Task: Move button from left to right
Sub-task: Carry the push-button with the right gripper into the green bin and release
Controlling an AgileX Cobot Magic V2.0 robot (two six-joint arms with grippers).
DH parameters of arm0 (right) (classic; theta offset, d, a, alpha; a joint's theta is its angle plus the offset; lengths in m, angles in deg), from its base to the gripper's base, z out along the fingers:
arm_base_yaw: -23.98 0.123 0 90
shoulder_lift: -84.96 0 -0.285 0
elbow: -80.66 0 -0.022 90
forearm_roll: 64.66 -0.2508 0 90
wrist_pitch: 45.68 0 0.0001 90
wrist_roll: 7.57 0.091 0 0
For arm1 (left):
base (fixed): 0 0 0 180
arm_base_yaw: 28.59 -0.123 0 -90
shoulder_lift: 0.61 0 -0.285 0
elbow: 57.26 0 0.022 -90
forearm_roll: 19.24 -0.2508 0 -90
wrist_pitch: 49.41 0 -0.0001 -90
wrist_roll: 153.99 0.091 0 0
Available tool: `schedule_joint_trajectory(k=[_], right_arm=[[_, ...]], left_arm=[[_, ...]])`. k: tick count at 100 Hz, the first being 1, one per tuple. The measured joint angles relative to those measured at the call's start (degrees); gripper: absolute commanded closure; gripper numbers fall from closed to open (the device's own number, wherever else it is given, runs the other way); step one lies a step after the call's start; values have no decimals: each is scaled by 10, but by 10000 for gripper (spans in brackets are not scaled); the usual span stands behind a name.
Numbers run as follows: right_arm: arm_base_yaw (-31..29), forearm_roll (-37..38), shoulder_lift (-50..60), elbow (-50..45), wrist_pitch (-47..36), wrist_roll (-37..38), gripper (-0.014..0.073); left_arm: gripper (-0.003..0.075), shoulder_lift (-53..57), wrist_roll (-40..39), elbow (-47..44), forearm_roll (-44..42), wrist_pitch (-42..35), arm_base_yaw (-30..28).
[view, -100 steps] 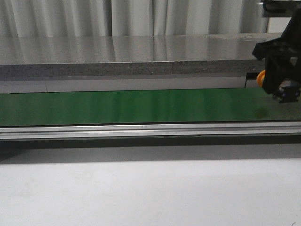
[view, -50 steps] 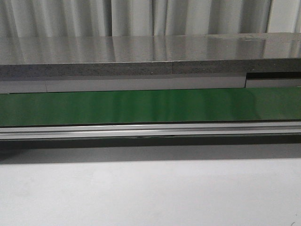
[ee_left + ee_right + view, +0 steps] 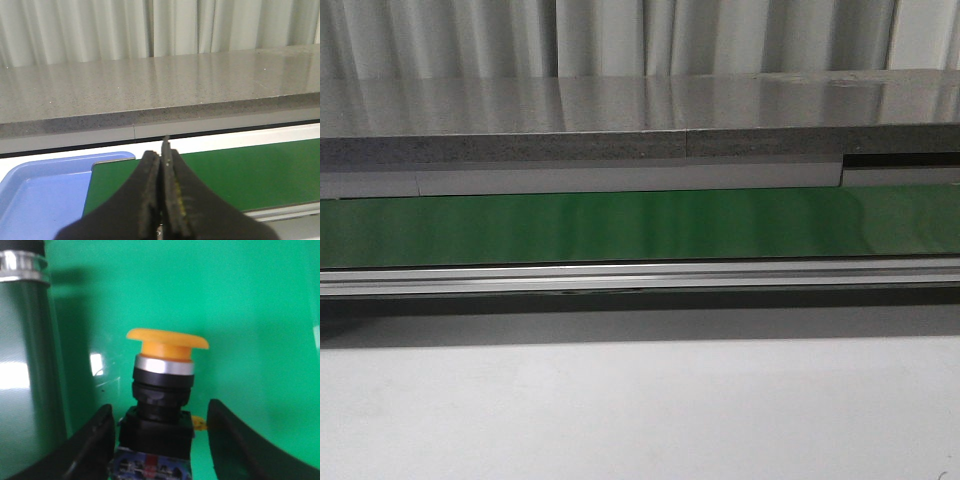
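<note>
The green belt [image 3: 620, 225] looks smooth with a soft sheen. Behind the belt, the grey speckled counter [image 3: 620, 105] is polished and reflective. The button [image 3: 162, 385] has a matt orange plastic cap, bright metal collar and black plastic body.

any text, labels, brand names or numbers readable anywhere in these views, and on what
None can be read in any view.
The yellow-orange mushroom cap push button shows no marking on its cap, metal ring or black body; the blue and red parts at its base are too blurred to tell.
The green conveyor belt, blue plastic tray and grey stone counter are plain.
</note>
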Motion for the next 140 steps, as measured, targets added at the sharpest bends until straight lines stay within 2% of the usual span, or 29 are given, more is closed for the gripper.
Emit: schedule_joint_trajectory(k=[45, 54, 78, 99, 109, 128, 140], right_arm=[[0, -11, -39, 1, 10, 0, 430], [0, -13, -39, 1, 11, 0, 387], [0, -20, -39, 1, 18, -1, 192], [0, -22, -39, 1, 22, -1, 88], [0, -22, -36, 2, 22, 0, 61], [0, -24, -13, 4, 23, 1, 61], [0, -54, 20, 4, 18, 1, 62]], left_arm=[[741, 0, 0, 0, 0, 0, 0], [741, 0, 0, 0, 0, 0, 0], [741, 0, 0, 0, 0, 0, 0], [741, 0, 0, 0, 0, 0, 0], [741, 0, 0, 0, 0, 0, 0], [741, 0, 0, 0, 0, 0, 0], [741, 0, 0, 0, 0, 0, 0]])
